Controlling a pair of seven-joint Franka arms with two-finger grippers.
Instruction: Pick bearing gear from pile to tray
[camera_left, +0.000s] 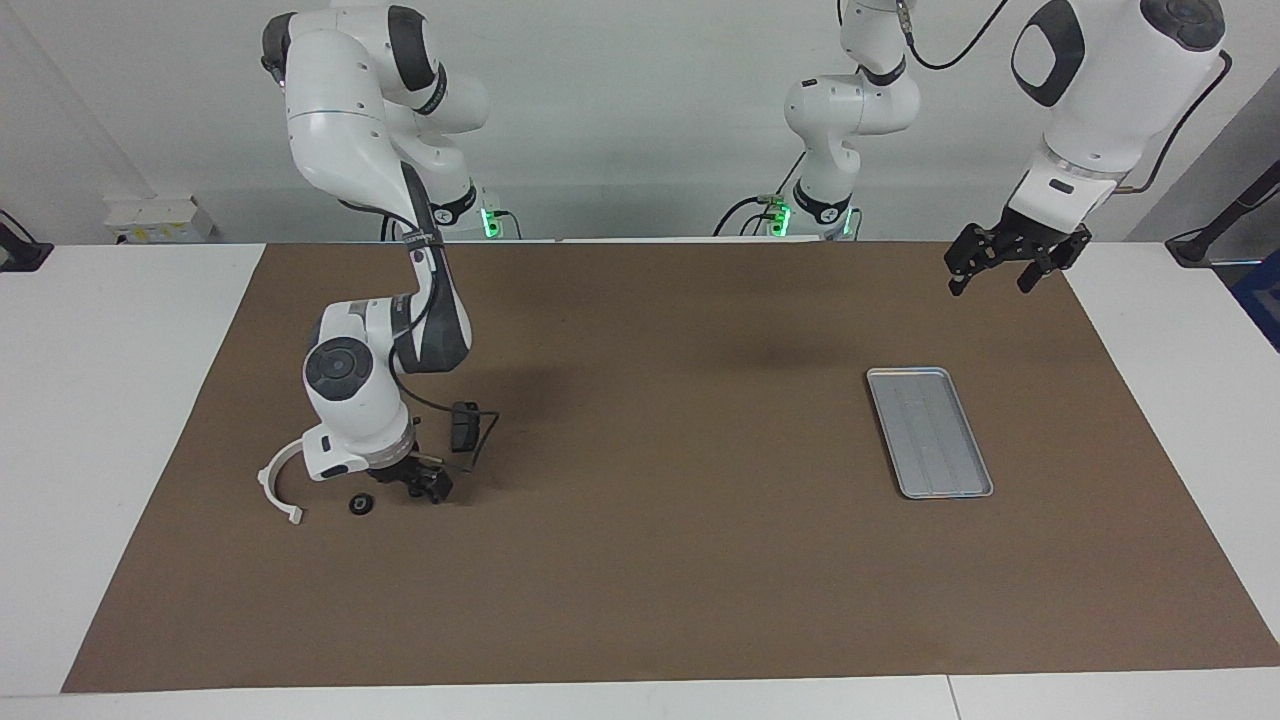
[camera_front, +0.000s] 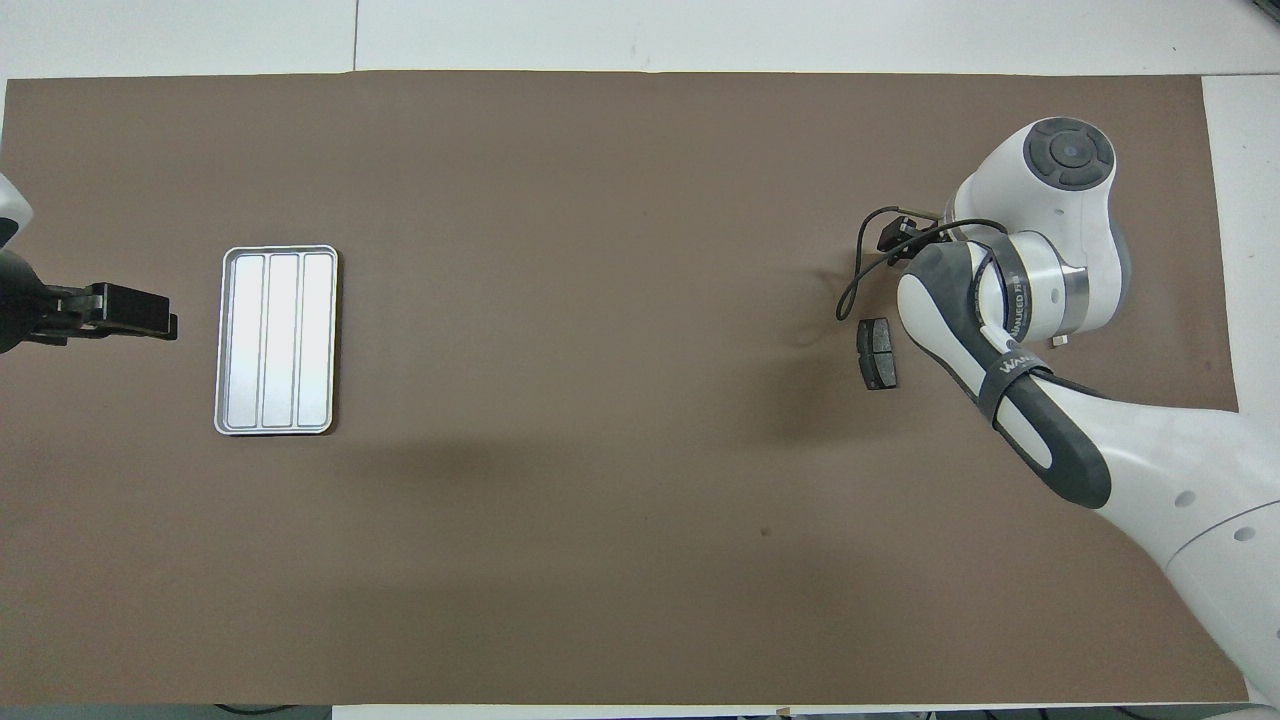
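Note:
The pile lies at the right arm's end of the brown mat: a white curved arc (camera_left: 272, 482), a small black round bearing gear (camera_left: 361, 503) beside it, and a dark brake pad (camera_left: 463, 427) (camera_front: 878, 353) nearer the robots. My right gripper (camera_left: 428, 485) is down at the mat just beside the bearing gear, apart from it, toward the left arm's end. In the overhead view the right arm (camera_front: 1010, 290) hides the gear and the arc. The silver tray (camera_left: 930, 432) (camera_front: 278, 340) lies bare. My left gripper (camera_left: 1003, 268) (camera_front: 140, 312) hangs open and holds nothing, above the mat's edge near the tray.
A black cable (camera_left: 487, 425) loops from the right wrist beside the brake pad. The brown mat (camera_left: 660, 520) covers most of the white table. A wide stretch of mat lies between the pile and the tray.

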